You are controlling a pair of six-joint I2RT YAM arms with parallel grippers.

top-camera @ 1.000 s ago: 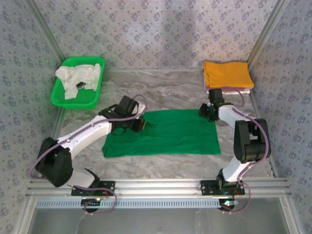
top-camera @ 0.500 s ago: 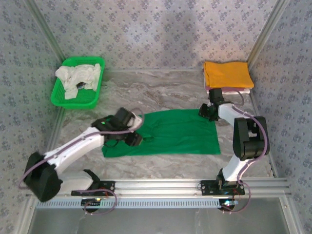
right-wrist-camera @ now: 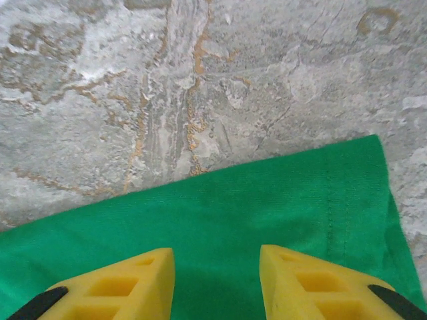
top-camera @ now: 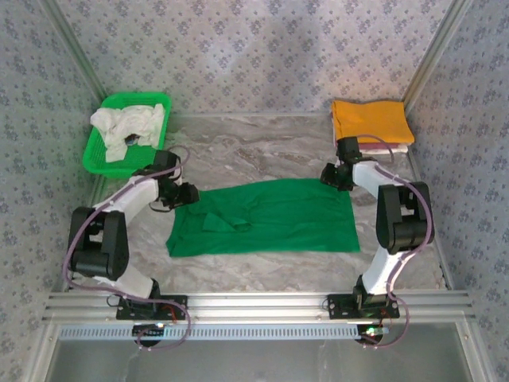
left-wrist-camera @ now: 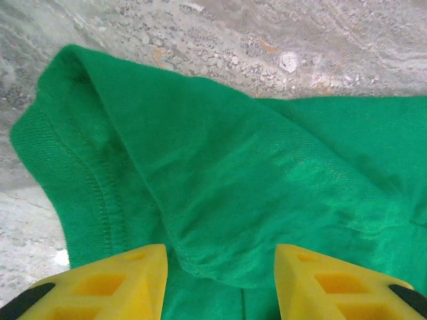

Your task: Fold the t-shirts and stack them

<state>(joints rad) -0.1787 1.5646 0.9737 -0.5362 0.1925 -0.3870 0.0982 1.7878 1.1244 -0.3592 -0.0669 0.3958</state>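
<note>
Far left, up at ten o'clock on the grey marbled table top (top-camera: pixel 262 151), sits the rigid bright green plastic mesh basket (top-camera: pixel 99 159), with crumpled whitish cloth t-shirts (top-camera: pixel 127 127) heaped inside it.

Moving right, the left gripper (top-camera: pixel 183 195) hangs at the ten o'clock corner of the bright green cloth t-shirt (top-camera: pixel 278 219). That shirt lies spread across the middle of the table, mostly flat, with a rumpled ridge in its left part.

From the left wrist camera, the left gripper (left-wrist-camera: pixel 220 260) has its yellow wedge-shaped fingers (left-wrist-camera: pixel 127 280) plainly apart, with nothing clamped. A soft rolled fold of the bright green cloth t-shirt (left-wrist-camera: pixel 233 167) bulges up toward the gap. A stitched hem runs down at nine o'clock, and there is bare marble beyond at twelve. Whether the pads touch the cloth, I can't tell.

Across to the shirt's one o'clock corner, and there's the right gripper (top-camera: pixel 334 175). On its own wrist camera, the right gripper (right-wrist-camera: pixel 217 267) also holds its yellow fingers (right-wrist-camera: pixel 313 287) apart, gripping nothing. They are poised over the flat far edge of the bright green cloth t-shirt (right-wrist-camera: pixel 220 220), with the hemmed corner out at three o'clock.

Finally, at two o'clock on the table, a neatly folded orange-yellow cloth t-shirt (top-camera: pixel 370 119) tops a stack. The edges of folded whitish and pale pink t-shirts (top-camera: pixel 390 147) peek out beneath it on the near side.
</note>
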